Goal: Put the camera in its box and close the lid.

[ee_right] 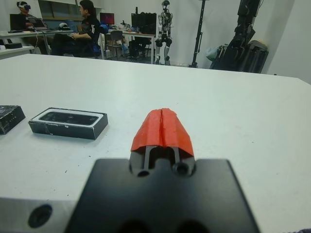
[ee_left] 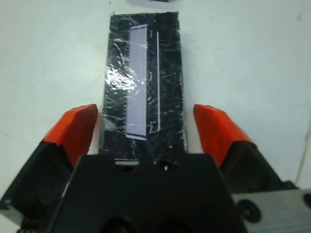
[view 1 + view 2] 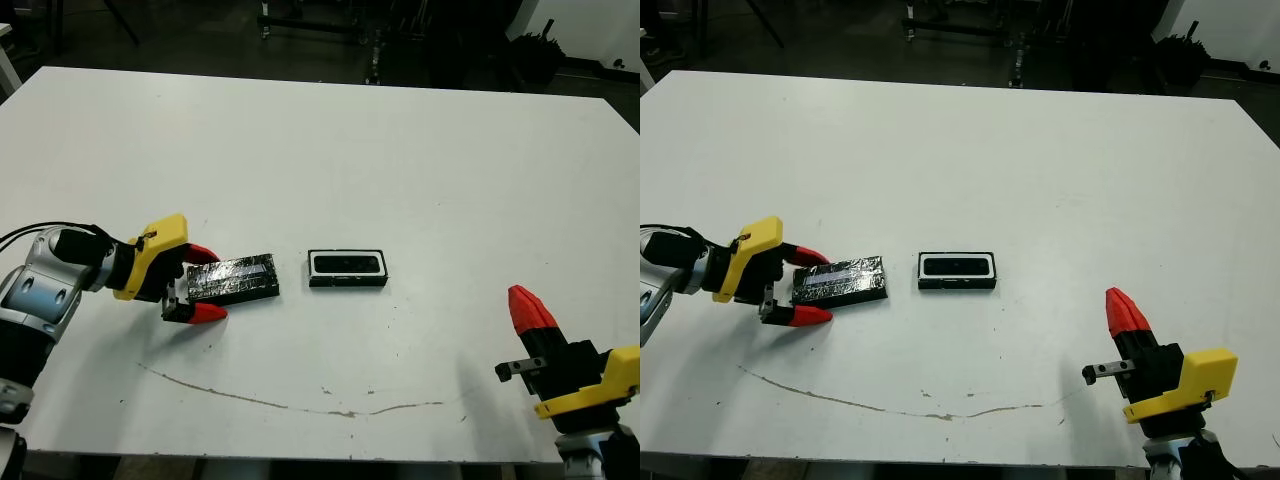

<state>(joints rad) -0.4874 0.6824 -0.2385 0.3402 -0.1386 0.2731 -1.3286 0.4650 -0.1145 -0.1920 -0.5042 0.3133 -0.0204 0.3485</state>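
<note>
Left eye view: you are looking down at the white tabletop (image 3: 330, 150), where your left gripper (image 3: 205, 283) is straddling the near end of the lid (image 3: 233, 277), its red fingertips (image 3: 203, 253) spread wide on either side. Left wrist view: the lid (image 2: 144, 82) is lying flat between the two fingers (image 2: 73, 128), and a strip of tabletop is showing on each side, so the gripper is released and not yet pinching the glossy slab. Just beside the lid, toward your right, the box (image 3: 347, 268) is sitting open with the camera (image 3: 347, 263) lying inside its white lining. Right wrist view: your right gripper (image 1: 162, 127) is hovering above the near right part of the tabletop, well apart from the box (image 1: 68, 122), with both red tips pressed together and gripping nothing. Beyond the far edge, a person (image 1: 82, 26) is sitting at a desk.
</note>
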